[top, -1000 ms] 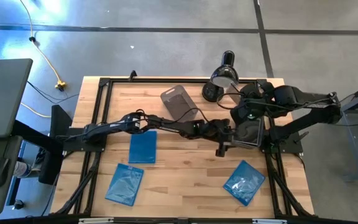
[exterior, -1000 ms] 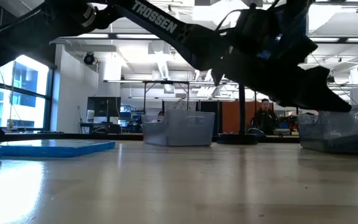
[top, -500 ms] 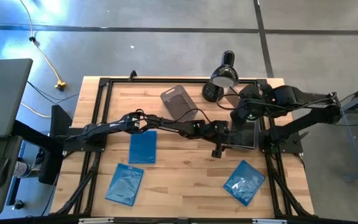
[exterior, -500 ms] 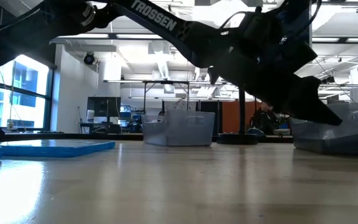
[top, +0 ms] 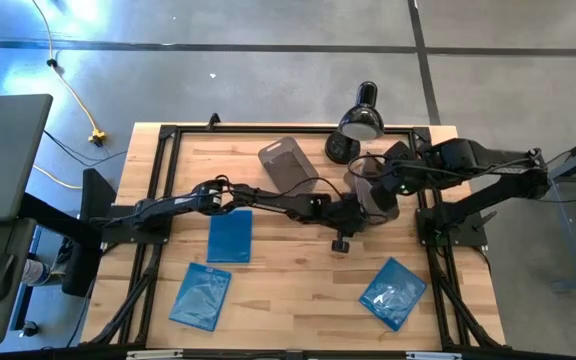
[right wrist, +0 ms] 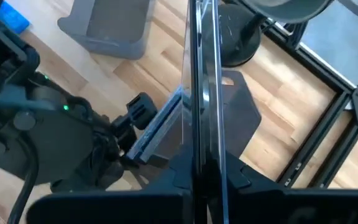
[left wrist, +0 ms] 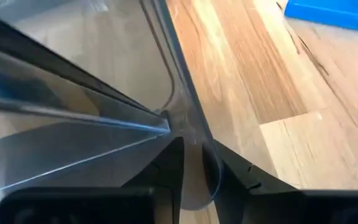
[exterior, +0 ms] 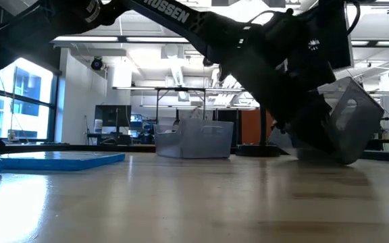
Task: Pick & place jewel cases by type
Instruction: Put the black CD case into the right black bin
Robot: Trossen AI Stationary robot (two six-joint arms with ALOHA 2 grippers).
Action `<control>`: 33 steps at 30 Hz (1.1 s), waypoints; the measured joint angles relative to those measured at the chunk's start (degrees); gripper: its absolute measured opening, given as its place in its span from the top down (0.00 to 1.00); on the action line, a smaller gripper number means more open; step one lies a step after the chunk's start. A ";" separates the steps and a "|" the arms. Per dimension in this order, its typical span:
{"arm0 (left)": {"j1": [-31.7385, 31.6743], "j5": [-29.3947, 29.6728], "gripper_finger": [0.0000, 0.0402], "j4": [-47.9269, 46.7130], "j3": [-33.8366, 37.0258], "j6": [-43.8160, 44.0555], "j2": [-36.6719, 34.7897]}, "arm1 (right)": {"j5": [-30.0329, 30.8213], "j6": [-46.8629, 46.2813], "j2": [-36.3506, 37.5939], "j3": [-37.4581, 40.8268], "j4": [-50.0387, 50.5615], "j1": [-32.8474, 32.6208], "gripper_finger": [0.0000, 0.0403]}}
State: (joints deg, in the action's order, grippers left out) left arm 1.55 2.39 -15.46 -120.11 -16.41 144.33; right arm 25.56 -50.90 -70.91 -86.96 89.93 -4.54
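Note:
A smoky translucent tub stands tipped up at the table's right middle, with my left gripper shut on it. My left gripper reaches in from the table's left, and my right gripper comes at it from the right, slanting down. In the low view the tub leans on one lower edge. Three blue jewel cases lie flat on the table: one left of centre, one at the near left and one at the near right. My left gripper pinches the tub's clear wall between its two fingers, near a rounded corner of the rim. The fingers slant downward from the table's left. My right gripper pinches a thin clear case edge-on between its two fingers, slanting down from above. The tub is tilted, with a lower edge on the table.
A second grey tub lies at the far middle. A black dome-headed lamp stands at the far right, close behind the grippers. A black frame rims the table. Bare wood lies between the near cases.
My left gripper has tipped downward and shut on the tub's wall. The tub, which lay flat under my right gripper, has tipped up onto one lower edge and shifted a little toward the table's left.

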 joint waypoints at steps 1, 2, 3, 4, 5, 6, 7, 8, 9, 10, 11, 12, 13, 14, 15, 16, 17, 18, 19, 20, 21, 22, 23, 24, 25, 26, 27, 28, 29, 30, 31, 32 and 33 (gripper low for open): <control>0.28 0.57 0.85 0.07 0.02 -0.21 -0.06 | -0.24 -0.21 0.00 0.85 -0.07 0.00 0.96; 0.48 1.03 0.85 -0.46 0.16 -0.33 -0.59 | -0.77 -0.53 0.00 1.91 0.05 0.00 0.96; 0.73 0.97 0.85 -1.25 0.22 -0.86 -1.11 | -1.31 -0.83 0.00 3.35 0.10 0.00 0.95; 1.00 0.93 0.85 -1.30 0.10 -2.02 -1.46 | -1.79 -1.23 0.03 5.08 0.04 0.00 0.95; 1.21 1.05 0.85 -2.35 -0.37 -3.34 -2.02 | -1.67 -1.41 0.11 6.90 -0.04 0.00 0.95; 1.38 1.20 0.85 -5.28 -1.04 -4.27 -2.89 | -1.53 -1.51 0.12 8.67 0.05 -0.02 0.95; 1.63 1.08 0.85 -8.73 -2.28 -4.74 -3.39 | -1.82 -1.59 0.15 10.27 0.31 -0.02 0.95; 1.67 1.00 0.85 -11.04 -3.82 -5.14 -3.47 | -2.09 -1.74 0.15 11.40 0.29 -0.01 0.96; 1.99 1.21 0.85 -13.75 -5.57 -5.87 -3.39 | -1.89 -1.76 0.15 12.19 -0.05 0.00 0.96; 2.08 1.47 0.85 -17.55 -7.25 -6.26 -3.28 | -2.02 -1.69 0.16 12.81 -0.70 0.00 0.96; 2.24 1.65 0.85 -20.96 -9.07 -6.80 -3.16 | -2.12 -1.67 0.29 13.33 -1.54 -0.02 0.96; 2.42 1.84 0.85 -23.19 -10.73 -7.21 -3.10 | -2.14 -1.59 0.71 13.53 -2.24 -0.02 0.96; 2.44 2.08 0.85 -24.56 -11.80 -7.49 -3.17 | -2.39 -1.42 0.89 13.77 -2.95 -0.11 0.96; 2.44 2.25 0.85 -25.55 -12.59 -7.56 -3.34 | -2.81 -0.87 0.97 13.72 -3.13 -0.13 0.96; 2.44 2.24 0.85 -26.54 -13.02 -7.57 -3.45 | -3.19 -0.45 1.14 13.55 -3.02 -0.13 0.96; 2.56 2.27 0.85 -27.28 -13.26 -7.58 -3.45 | -3.73 -0.49 1.20 13.30 -2.86 -0.13 0.95; 2.62 2.73 0.85 -28.06 -13.38 -7.60 -3.37 | -4.05 -0.80 1.25 13.15 -2.88 -0.13 0.94; 2.62 3.50 0.85 -28.58 -13.38 -7.60 -3.24 | -4.12 -1.23 1.33 12.94 -2.88 -0.13 0.94; 2.62 4.16 0.85 -28.57 -13.35 -7.56 -3.15 | -4.07 -1.45 1.54 12.75 -2.88 -0.13 0.93; 2.63 4.61 0.85 -28.63 -13.35 -7.53 -3.15 | -4.10 -1.48 1.62 12.70 -3.07 -0.13 0.94; 2.65 4.98 0.85 -28.62 -13.36 -7.50 -3.17 | -4.03 -1.38 1.69 12.68 -3.42 -0.13 0.94; 2.71 5.08 0.85 -28.56 -13.38 -7.37 -3.19 | -3.86 -1.17 1.89 12.68 -3.97 -0.13 0.95; 2.79 5.08 0.85 -28.71 -13.38 -7.38 -3.19 | -3.71 -0.68 1.99 12.68 -4.68 -0.13 0.96; 2.99 5.20 0.85 -29.09 -13.38 -7.38 -3.19 | -3.66 -0.20 2.03 12.68 -5.34 -0.13 0.97; 3.11 5.74 0.85 -29.36 -13.38 -7.40 -3.19 | -3.46 0.14 2.05 12.68 -6.18 -0.13 0.97; 3.38 6.47 0.85 -29.61 -13.38 -7.42 -3.26 | -3.35 0.69 2.05 12.66 -6.93 -0.13 0.97; 3.59 7.63 0.85 -30.59 -13.36 -7.42 -3.75 | -3.62 1.41 2.05 12.70 -7.54 -0.13 0.97; 3.91 8.84 0.85 -32.30 -13.30 -7.41 -4.42 | -4.46 2.28 2.02 12.91 -8.30 -0.06 0.96; 4.23 10.27 0.85 -33.28 -13.34 -7.43 -4.98 | -5.85 3.25 1.92 13.20 -8.79 0.13 0.96; 4.67 11.94 0.85 -34.18 -13.51 -7.43 -5.69 | -6.99 3.94 1.92 13.78 -9.21 0.45 0.95; 5.09 13.69 0.85 -37.05 -13.48 -7.33 -6.78 | -8.12 4.48 1.86 14.52 -9.65 0.69 0.94; 5.60 15.39 0.85 -40.52 -13.44 -7.30 -7.57 | -8.88 4.64 1.84 15.49 -10.36 0.86 0.93; 6.27 17.38 0.85 -42.16 -13.46 -7.08 -8.22 | -9.05 4.72 1.84 16.65 -11.49 1.14 0.93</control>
State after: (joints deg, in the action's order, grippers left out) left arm 7.82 19.77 -57.62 -133.58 -23.49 136.11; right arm 16.50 -46.19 -69.08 -70.31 78.44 -3.39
